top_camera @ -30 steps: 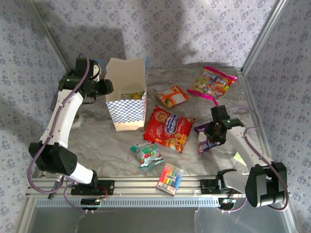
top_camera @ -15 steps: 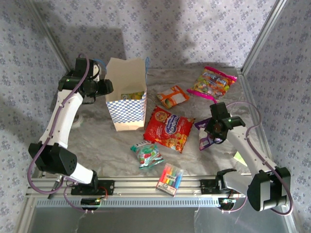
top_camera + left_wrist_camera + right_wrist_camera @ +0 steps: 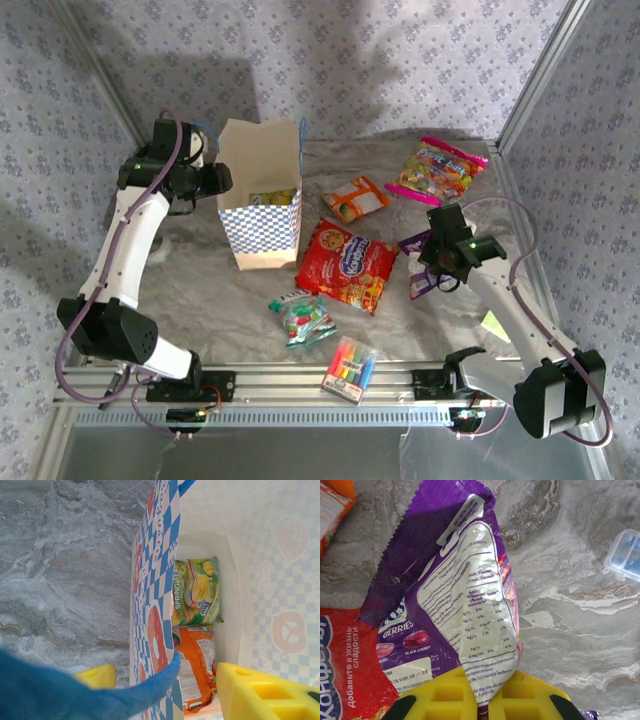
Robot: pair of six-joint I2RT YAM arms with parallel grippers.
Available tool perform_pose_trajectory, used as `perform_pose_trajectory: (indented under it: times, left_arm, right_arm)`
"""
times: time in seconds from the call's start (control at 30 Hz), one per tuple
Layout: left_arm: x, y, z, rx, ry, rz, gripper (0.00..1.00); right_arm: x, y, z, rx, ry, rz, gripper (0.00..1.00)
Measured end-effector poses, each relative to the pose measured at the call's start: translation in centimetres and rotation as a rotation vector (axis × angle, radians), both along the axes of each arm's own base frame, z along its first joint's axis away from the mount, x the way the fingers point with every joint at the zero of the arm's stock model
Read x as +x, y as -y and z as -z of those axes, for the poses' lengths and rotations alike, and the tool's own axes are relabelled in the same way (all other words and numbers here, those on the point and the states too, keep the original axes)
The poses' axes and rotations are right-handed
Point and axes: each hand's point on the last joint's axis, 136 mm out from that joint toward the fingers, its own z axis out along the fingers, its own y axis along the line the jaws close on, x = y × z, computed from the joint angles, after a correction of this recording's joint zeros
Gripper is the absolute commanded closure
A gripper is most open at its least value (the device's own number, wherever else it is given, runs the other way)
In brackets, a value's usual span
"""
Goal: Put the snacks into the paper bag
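The left arm is where it was a second ago. The left tool straddles the side wall of the paper bag, one yellow finger outside and the other inside. The jaws stand apart and do not pinch the paper. A blurred blue cord handle crosses in front of it and hides part of the outside finger. The bag stands upright just right of that tool, stiff pale paper with a blue-white checkered band. Deep inside lie a glossy green-yellow packet and an orange packet, the latter partly cut off by the finger.

The right tool has shifted a little farther from the arm bases, and its forearm has swung toward the bench's right edge. It is clenched on the bottom edge of the purple packet, which has gone with it. This crinkly foil packet fans out ahead of the tool, its silver back panel showing. Left of this tool lies the red cookie bag, only a corner visible. To its right, over the marbled grey bench, a clear bluish plastic corner is cropped and unidentifiable.
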Motion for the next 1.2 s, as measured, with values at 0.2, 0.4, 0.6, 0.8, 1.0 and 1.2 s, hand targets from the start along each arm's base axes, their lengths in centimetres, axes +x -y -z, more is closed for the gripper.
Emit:
perform_pose_trajectory:
  times: [0.2, 0.4, 0.6, 0.8, 1.0, 1.2]
  left_arm:
    - [-0.3, 0.0, -0.6, -0.003, 0.015, 0.0, 0.44]
    - [-0.3, 0.0, -0.6, -0.003, 0.017, 0.001, 0.44]
    - [-0.2, 0.0, -0.7, -0.002, 0.023, 0.004, 0.45]
    - [-0.1, 0.0, -0.6, 0.0, 0.028, 0.011, 0.46]
    - [-0.1, 0.5, 0.0, -0.011, 0.037, 0.044, 0.48]
    - [-0.2, 0.7, -1.1, -0.005, 0.091, 0.076, 0.49]
  right_arm:
    - [0.9, -0.3, -1.9, 0.002, 0.052, -0.004, 1.0]
    - [1.6, -1.1, -3.8, 0.011, 0.1, -0.022, 1.0]
    - [2.2, -1.9, -5.6, 0.014, 0.142, -0.046, 1.0]
    - [3.6, -3.0, -8.9, 0.017, 0.218, -0.094, 1.0]
    - [4.9, -4.3, -12.3, 0.028, 0.304, -0.134, 1.0]
    - [6.7, -6.2, -14.0, 0.013, 0.332, -0.199, 1.0]
